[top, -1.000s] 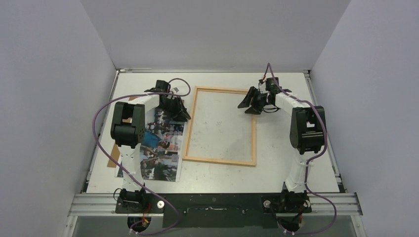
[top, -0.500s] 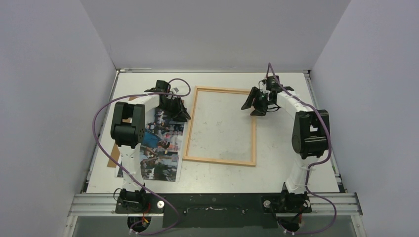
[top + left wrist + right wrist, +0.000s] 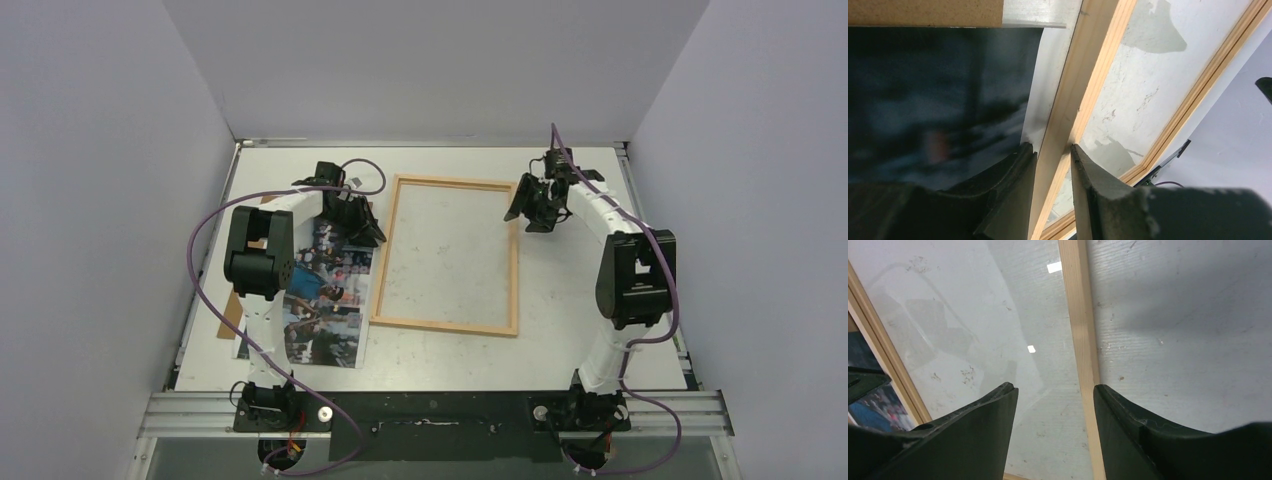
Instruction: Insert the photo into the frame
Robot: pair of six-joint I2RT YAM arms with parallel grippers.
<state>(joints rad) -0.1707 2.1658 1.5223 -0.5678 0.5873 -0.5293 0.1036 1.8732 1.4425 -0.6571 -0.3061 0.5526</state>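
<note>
- The photo (image 3: pixel 325 300) lies face up on the table (image 3: pixel 450 355), left of the frame (image 3: pixel 445 325) and just beside its left rail. It is not yet inside, and the left arm (image 3: pixel 262 250) crosses over it.
- A brown board (image 3: pixel 230 312) peeks out from under the photo's left edge, so the print seems to rest partly on it.
- The frame lies flat mid-table. The tabletop shows through its opening and nothing is in it.
- The left claw (image 3: pixel 1052 147) is set narrow, one finger on either side of the frame's left rail about midway along it, and appears to pinch the wood. I judge it is steadying or nudging the frame so the opening sits ready beside the print.
- How hard those fingers press cannot be told.
- The right claw (image 3: pixel 1053 387) stands wide and holds nothing, above the right rail near the frame's far right corner. The rail shows between its fingers but below them, touching neither. It is probably placed to brace that side.
- The next move likely calls for lifting the print by an edge. Thin and glossy, it may flex or slide on the board.
</note>
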